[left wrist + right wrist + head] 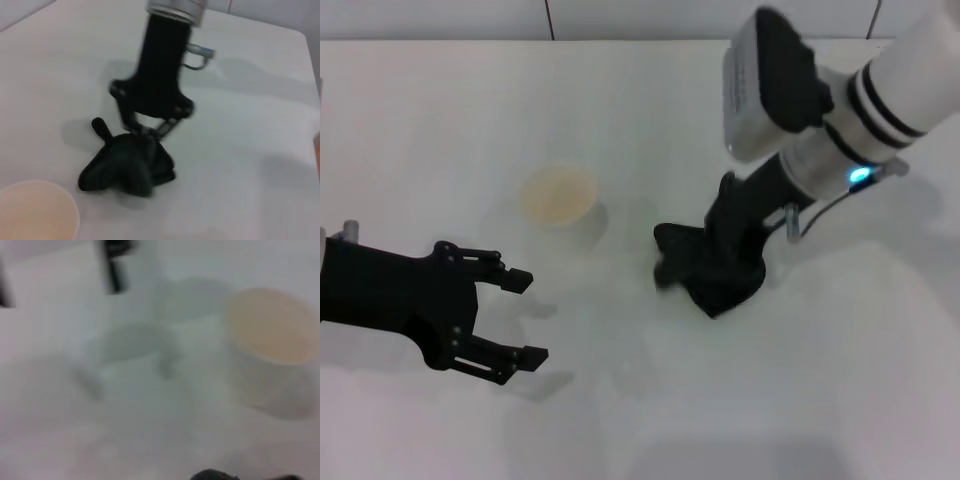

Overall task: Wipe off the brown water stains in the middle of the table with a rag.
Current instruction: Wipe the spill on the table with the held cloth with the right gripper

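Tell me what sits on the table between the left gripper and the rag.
In the head view, only bare table lies between the left gripper and the rag; the cup stands farther back, off that line.

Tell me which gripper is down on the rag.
The right gripper, pressed onto the dark rag beside the cup. The left gripper hangs open, apart, holding nothing.

— What does the right arm [880, 100] look like, upper right of the head view?

— A white cylinder ringed with black bands, a small cyan light glowing near the wrist, and a grey-and-black box mounted on it. A thin dark cable loops beside it. The right gripper [715, 275] below is matte black.

— And the left gripper [505, 320], lower left?

— All black, with linkage bars and blocky fingertips [532, 354].
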Motion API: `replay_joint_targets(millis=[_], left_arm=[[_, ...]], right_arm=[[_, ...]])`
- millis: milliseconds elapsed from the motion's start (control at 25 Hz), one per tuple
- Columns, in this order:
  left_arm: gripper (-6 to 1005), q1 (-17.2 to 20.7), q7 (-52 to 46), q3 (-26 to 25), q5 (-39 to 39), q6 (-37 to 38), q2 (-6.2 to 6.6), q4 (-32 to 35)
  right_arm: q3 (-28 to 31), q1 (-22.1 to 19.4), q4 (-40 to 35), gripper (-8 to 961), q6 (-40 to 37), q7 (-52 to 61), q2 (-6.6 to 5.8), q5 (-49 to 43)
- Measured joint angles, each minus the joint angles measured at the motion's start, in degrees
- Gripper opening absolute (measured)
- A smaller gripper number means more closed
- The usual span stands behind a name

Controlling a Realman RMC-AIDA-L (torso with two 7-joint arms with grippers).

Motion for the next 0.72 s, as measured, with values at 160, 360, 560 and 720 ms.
replay_joint_targets(millis=[160, 360, 560, 720], left_arm=[[888, 0.0, 0.0, 0.0, 0.0, 0.0, 0.06, 0.1], [888, -0.1, 0.0, 0.0, 0.0, -0.1, 0.12, 0.1], [888, -0.1, 0.0, 0.0, 0.0, -0.1, 0.1, 0.1], [888, 0.5, 0.1, -0.3, -0.1, -0.1, 0.03, 0.1]], right_arm=[[-4.1, -0.3, -0.8, 45, -3.8, -0.6, -0.1, 5.0], [-4.8, -0.7, -0.6, 55, -5.5, -2.2, -0.05, 7.9], [-4.4, -1.2, -0.1, 64, -3.2, -2.5, -0.48, 7.7], [-0.2, -3.0, -2.3, 72, -2.5, -2.6, -0.94, 3.1]])
